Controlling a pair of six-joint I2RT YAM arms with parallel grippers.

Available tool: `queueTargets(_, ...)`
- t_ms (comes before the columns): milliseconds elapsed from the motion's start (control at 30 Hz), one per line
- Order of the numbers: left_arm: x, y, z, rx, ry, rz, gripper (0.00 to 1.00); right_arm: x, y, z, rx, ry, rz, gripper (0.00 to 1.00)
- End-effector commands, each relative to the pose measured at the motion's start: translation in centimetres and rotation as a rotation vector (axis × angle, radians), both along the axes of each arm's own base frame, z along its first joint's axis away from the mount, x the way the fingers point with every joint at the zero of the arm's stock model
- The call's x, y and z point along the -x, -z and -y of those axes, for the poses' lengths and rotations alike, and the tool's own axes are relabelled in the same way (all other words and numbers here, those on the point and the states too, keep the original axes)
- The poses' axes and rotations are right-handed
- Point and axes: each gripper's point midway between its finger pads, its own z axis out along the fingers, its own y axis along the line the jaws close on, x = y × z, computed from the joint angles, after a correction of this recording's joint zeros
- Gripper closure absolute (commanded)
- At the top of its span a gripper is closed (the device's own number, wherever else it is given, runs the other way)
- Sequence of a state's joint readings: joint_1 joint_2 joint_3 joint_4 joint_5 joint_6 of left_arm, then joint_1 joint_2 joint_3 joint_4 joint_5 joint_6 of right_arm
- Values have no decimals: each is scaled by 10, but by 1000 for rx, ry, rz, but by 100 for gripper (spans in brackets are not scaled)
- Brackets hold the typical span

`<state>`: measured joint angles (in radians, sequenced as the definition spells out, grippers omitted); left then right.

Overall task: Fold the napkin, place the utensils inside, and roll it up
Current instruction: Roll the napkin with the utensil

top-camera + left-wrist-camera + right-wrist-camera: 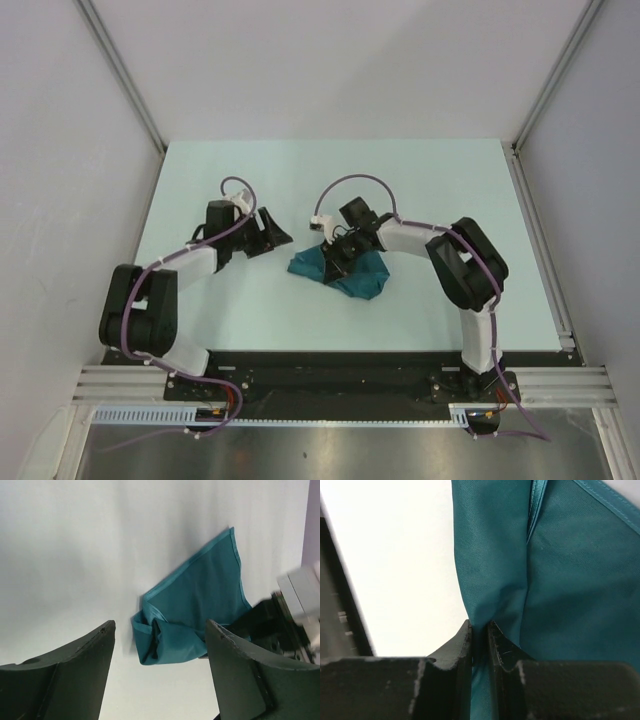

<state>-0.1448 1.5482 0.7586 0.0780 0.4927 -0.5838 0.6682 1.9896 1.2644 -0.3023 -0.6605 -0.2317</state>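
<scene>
Napkin (352,276), crumpled near the middle of the table (420,180), is pinched by a fold in the right gripper (479,630), while the left gripper (277,236) is held spread nearby.

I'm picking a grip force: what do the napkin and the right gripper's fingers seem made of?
The napkin looks like thin woven cloth, teal, slightly shiny: fine weave, stitched hem, soft folds. The right gripper's fingers look like hard black plastic, matte, with pale scuffs; the exact material is unclear.
</scene>
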Motion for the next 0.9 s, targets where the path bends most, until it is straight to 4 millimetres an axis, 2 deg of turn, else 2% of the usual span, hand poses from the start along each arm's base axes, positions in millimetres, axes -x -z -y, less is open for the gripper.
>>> queueTargets(0, 6, -18, 16, -18, 86, 185, 24, 36, -3, 4, -54, -5, -376, 100)
queueTargets(33, 9, -19, 20, -17, 102, 204, 24, 36, 3, 5, -59, 5, -424, 100)
queueTargets(100, 17, -19, 30, -21, 143, 236, 24, 30, -4, 6, -97, 19, -505, 100)
queueTargets(167, 24, -15, 36, -35, 177, 250, 24, 28, -1, 9, -119, 23, -560, 100)
queueTargets(300, 29, -11, 46, -39, 209, 269, 25, 16, 8, 18, -134, 85, -643, 100)
queueTargets(567, 29, 11, 66, -41, 237, 240, 27, -1, 25, 34, -174, 161, -745, 100)
queueTargets(867, 23, 19, 87, -10, 263, 236, 32, -6, 36, 39, -179, 196, -788, 100)
